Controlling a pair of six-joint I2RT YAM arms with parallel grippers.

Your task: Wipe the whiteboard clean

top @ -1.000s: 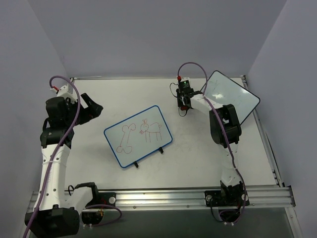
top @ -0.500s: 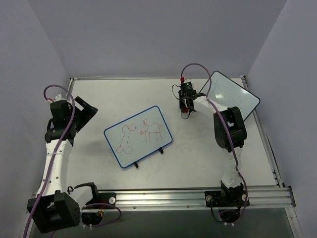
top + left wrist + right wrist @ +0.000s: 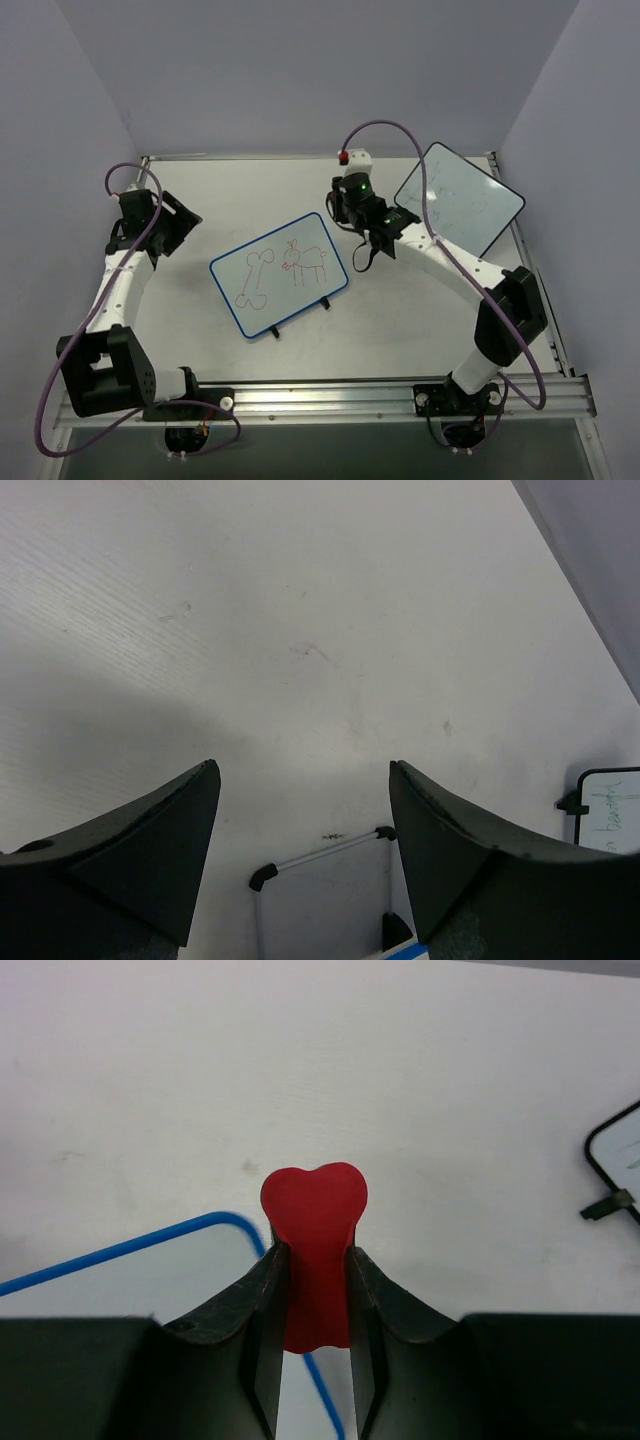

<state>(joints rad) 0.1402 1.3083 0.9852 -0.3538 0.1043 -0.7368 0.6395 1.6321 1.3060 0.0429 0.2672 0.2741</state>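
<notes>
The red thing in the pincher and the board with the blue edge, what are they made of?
The red thing looks like soft foam or rubber, matte; it seems pinched in where gripped. The board has a smooth, slightly shiny white face, probably coated; its blue rim looks plastic.

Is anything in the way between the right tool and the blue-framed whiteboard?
Nothing visible. The right tool, shut on the red eraser, hangs right beside the far corner of the whiteboard, with no object between them.

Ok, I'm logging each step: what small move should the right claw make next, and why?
Probably slide left over the whiteboard and lower: the right claw grips the red eraser just off its far corner; the red drawings are intact.
</notes>
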